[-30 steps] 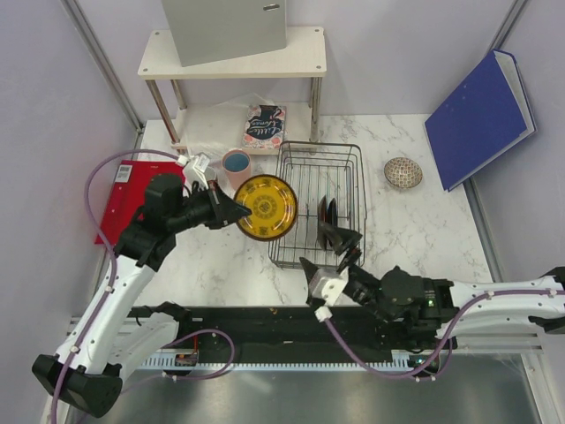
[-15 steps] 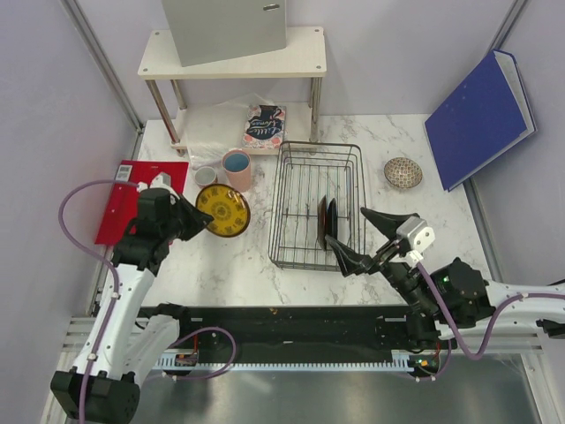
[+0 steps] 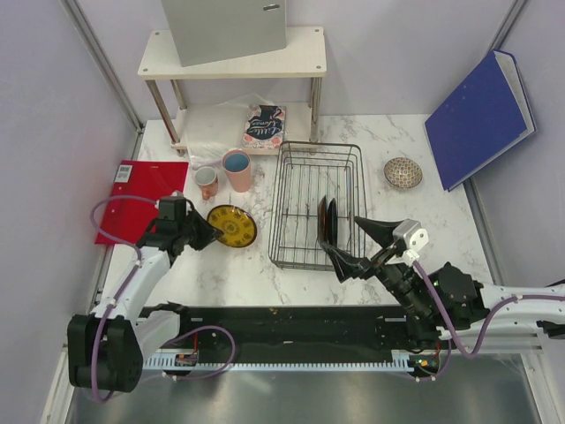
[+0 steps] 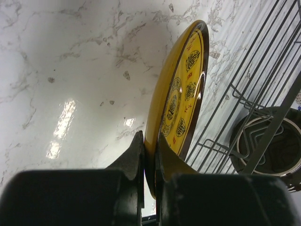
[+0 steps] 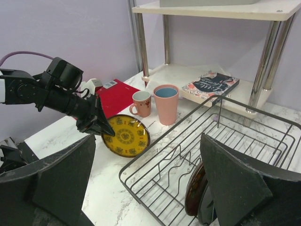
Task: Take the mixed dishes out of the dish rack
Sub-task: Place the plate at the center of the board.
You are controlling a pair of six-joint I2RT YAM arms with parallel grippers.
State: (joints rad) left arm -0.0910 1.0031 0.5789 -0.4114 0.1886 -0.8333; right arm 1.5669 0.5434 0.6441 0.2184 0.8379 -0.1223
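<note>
Left of centre in the top view, the left gripper (image 3: 209, 235) is clamped on the rim of the yellow plate (image 3: 234, 226), which is tilted low over the table (image 3: 221, 274), outside the rack (image 3: 315, 147). Released at this tilt, it could land on edge and roll or clatter into the mug (image 3: 207, 181) and cup (image 3: 237, 170) just above. The right gripper (image 3: 353, 245) gapes wide and empty beside two plates (image 3: 327, 219) standing in the rack. A careless reach could snag the rack or topple them.
</note>
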